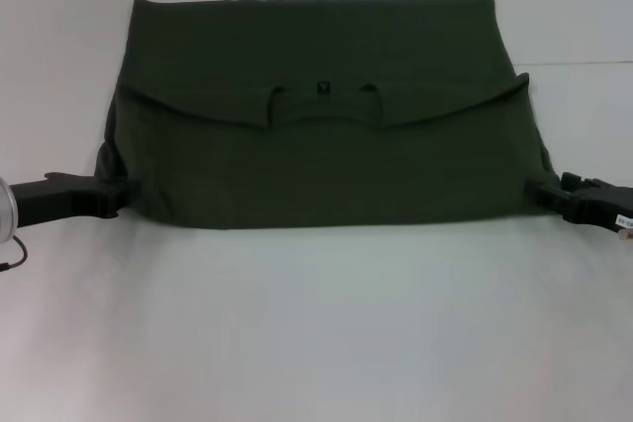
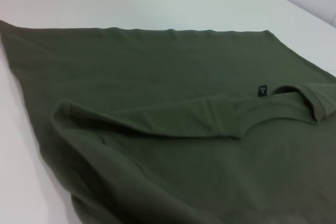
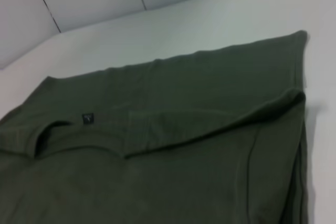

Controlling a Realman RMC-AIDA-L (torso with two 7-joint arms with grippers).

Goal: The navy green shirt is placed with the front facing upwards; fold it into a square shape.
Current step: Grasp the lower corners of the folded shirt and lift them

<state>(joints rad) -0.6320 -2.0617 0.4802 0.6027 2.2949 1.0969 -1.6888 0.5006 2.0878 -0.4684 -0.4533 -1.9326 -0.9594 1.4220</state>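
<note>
I see the white worktop filling the head view, bare in front of me. The shirt lies flat across its far half, folded over on itself: the near layer is plain green, its upper edge curving across the middle, with the neckline and a small dark label showing at centre. Small white lettering visible on the label. The left wrist view shows the shirt with the folded edge raised slightly off the lower layer, label beside the collar. The right wrist view shows the same fold from the other side, label near the collar. My left gripper is at the shirt's near left corner, right gripper at the near right corner; fingertips are hidden in cloth, so I can't tell whether either is clamped or spread.
</note>
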